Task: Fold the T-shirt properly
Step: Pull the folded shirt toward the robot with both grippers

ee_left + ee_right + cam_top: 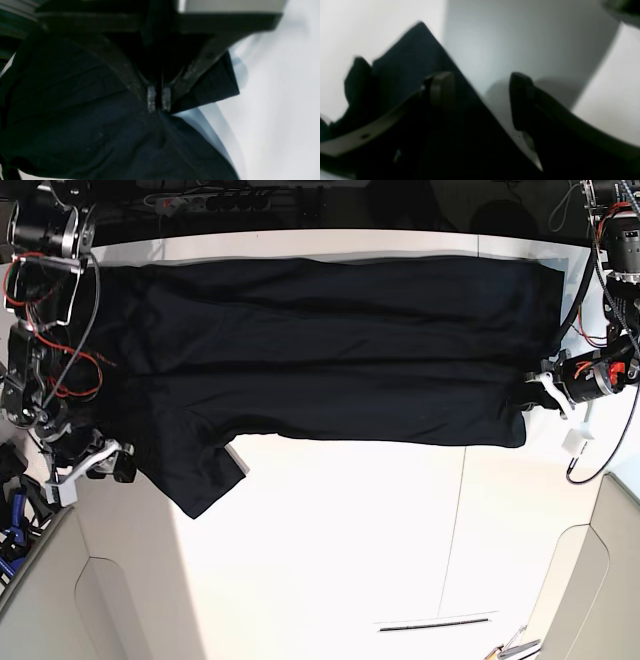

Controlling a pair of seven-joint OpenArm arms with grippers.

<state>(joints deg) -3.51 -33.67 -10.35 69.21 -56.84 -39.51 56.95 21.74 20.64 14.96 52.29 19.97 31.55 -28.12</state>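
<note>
The black T-shirt (330,350) lies spread across the far half of the white table, folded lengthwise, with one sleeve (205,475) hanging toward the front at the left. My left gripper (537,393) is at the shirt's right end. In the left wrist view its fingertips (151,98) are pinched together on a fold of the T-shirt (75,112). My right gripper (108,465) is at the shirt's left edge, beside the sleeve. In the right wrist view it (481,97) is open, and an edge of the T-shirt (420,62) runs between its two fingers.
The white table (400,530) stretches toward the front, with a seam down its middle. Cables and arm mounts (40,290) stand at the left edge, and more wiring (610,280) at the right edge. A dark strip with gear (250,200) runs behind the table.
</note>
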